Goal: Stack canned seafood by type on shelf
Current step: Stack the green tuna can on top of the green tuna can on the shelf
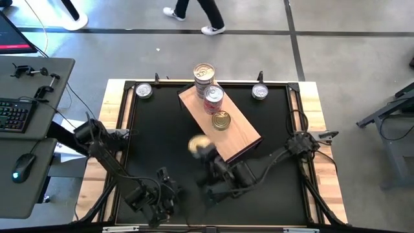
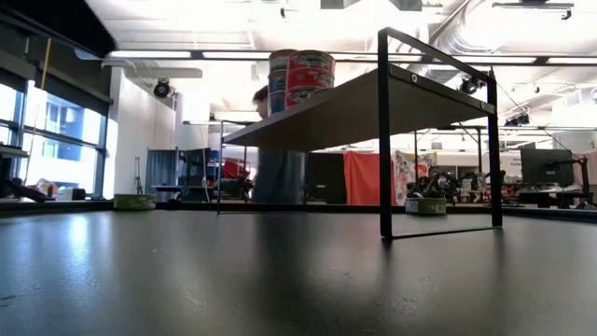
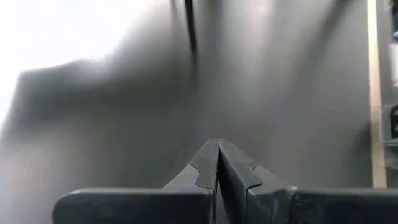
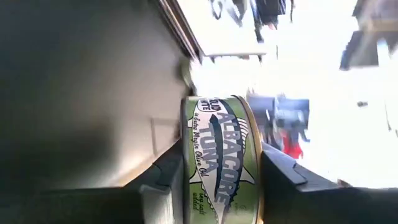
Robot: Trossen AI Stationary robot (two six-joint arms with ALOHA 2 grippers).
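— Where does the right arm sit?
— It reaches in from the table's right edge toward the middle, its right gripper (image 4: pixel 221 180) with a finger pressed on each flat face of a green-labelled tin (image 4: pixel 217 155).
— And the other?
— The left arm is folded low near the front edge, the left gripper (image 3: pixel 217 163) with fingers pressed together.

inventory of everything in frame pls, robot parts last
shelf: 1, light-brown wooden board on a black frame, table centre
can stacks: 2, red-labelled, silver lids, shelf's far end
single can: 1, gold lid, mid-shelf
loose cans: 2, silver lids, table's far corners
albacore tuna can: 1, green label, in the right hand
table: 1, black
left hand: shut, empty, near table's front
right hand: shut on the tuna can, beside the shelf's near edge
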